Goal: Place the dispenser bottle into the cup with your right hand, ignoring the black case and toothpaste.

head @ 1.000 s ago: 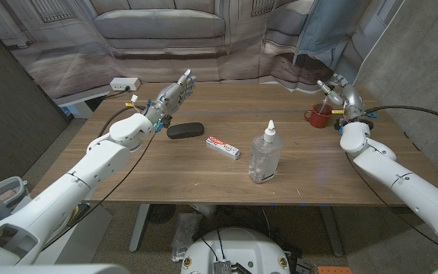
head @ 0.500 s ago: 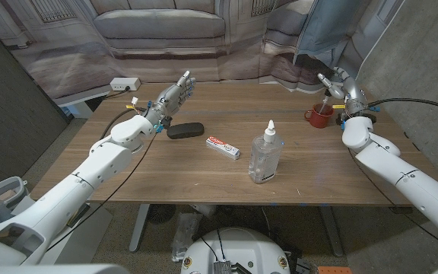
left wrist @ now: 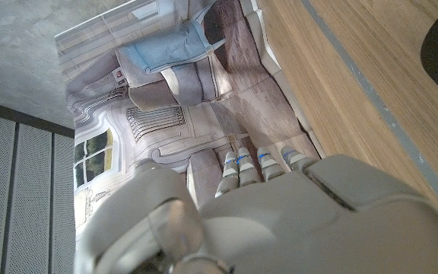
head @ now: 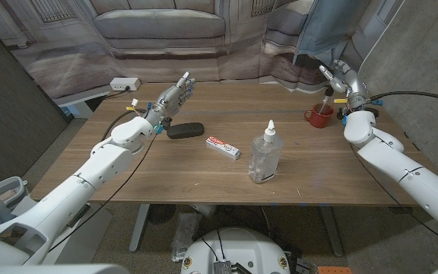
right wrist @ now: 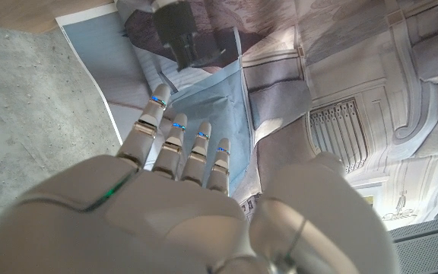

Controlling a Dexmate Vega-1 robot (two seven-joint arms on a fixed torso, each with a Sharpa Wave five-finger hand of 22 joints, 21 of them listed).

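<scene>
A clear dispenser bottle (head: 265, 156) with a white pointed cap stands upright near the middle of the table. A red cup (head: 318, 116) sits at the far right of the table. My right hand (head: 341, 79) hovers above and behind the cup, fingers apart, holding nothing; its own wrist view shows its fingers (right wrist: 177, 148) spread against the backdrop. My left hand (head: 175, 94) is raised over the far left of the table, fingers extended and empty, just beyond the black case (head: 185, 130). In the left wrist view my left hand (left wrist: 280, 221) has straight fingers.
A toothpaste tube (head: 223, 147) lies between the black case and the bottle. A white power strip (head: 125, 84) sits on the table's back left corner. A draped backdrop hangs behind the table's far edge (head: 234, 82). A cable runs from my right arm.
My right hand has risen and drifted a little right and back, away from the cup. The left hand and the table's objects have stayed put.
</scene>
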